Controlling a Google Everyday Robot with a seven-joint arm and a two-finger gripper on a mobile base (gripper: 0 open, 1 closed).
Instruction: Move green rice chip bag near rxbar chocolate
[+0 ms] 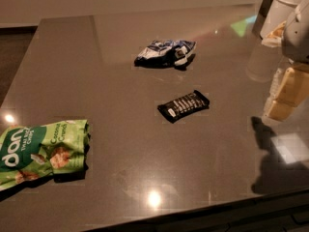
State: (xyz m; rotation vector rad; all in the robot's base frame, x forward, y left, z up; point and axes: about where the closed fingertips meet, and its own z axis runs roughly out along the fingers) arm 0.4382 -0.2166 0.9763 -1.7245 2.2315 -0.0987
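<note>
The green rice chip bag [41,151] lies flat at the table's front left, partly cut off by the left edge of the view. The rxbar chocolate [183,106], a small black bar with white lettering, lies near the middle of the table, well to the right of the bag. My gripper [288,94] hangs above the table's right side, at the right edge of the view. It is to the right of the bar and far from the bag, and holds nothing that I can see.
A wrinkly blue-and-white packet [166,52] lies behind the bar toward the back. The dark grey table [125,95] has its front edge close below the bag. The arm's white body [289,13] shows at the right edge and casts a shadow at the front right.
</note>
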